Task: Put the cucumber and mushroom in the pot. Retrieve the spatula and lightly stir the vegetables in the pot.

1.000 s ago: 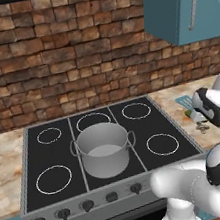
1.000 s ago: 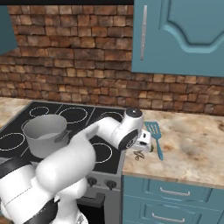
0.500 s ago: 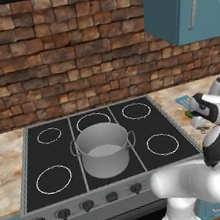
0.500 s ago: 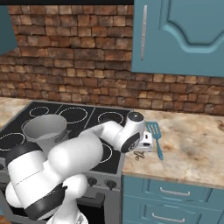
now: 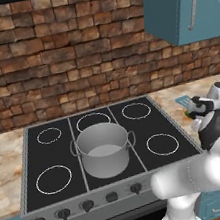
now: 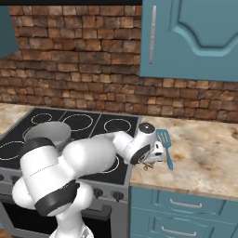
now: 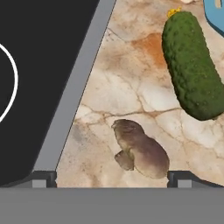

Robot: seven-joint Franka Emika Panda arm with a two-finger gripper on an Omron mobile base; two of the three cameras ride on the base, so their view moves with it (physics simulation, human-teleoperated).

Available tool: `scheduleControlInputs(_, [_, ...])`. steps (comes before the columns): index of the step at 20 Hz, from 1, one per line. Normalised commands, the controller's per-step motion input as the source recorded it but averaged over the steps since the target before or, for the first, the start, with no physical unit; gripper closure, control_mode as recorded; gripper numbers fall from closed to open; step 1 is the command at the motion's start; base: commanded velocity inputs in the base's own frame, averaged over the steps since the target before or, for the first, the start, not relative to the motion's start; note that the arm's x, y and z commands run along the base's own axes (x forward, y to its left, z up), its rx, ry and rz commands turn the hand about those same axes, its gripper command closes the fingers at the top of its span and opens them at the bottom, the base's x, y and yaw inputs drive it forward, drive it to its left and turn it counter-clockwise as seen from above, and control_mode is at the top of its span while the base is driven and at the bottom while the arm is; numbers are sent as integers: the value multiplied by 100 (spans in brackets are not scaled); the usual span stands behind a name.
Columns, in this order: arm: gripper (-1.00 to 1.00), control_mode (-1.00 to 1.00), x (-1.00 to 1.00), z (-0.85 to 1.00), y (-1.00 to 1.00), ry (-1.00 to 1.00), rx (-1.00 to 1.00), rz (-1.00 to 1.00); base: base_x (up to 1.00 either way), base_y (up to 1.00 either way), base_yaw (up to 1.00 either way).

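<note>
No readable text, labels, brands or numbers appear on anything here.

Dark green, bumpy cucumber (image 7: 191, 65) with yellow tip, brown-tan mushroom (image 7: 141, 149), teal-blue spatula (image 6: 165, 142), silver-grey pot (image 5: 103, 149), black stovetop (image 5: 49, 157) with white rings, beige marbled counter (image 6: 204, 153), red-brown brick wall (image 5: 72, 52).

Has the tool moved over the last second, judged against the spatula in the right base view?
Yes. The tool has dropped lower and closer beside the spatula, open over the counter.
</note>
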Motion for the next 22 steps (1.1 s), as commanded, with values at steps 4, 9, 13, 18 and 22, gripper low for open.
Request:
scheduleControlInputs(4, [-100,-100,25,-20,-12,0,0,6,0,0,0])
scheduleControlInputs(9, [-100,-100,25,-18,-13,0,0,3,0,0,0])
scheduleControlInputs(13, [-100,-100,26,-19,-15,2,0,0,0,0,0])
scheduleControlInputs(18, [-100,-100,12,-27,-13,8,0,0,0,0,0])
scheduleControlInputs(22, [100,-100,10,-23,-7,5,0,0,0,0,0])
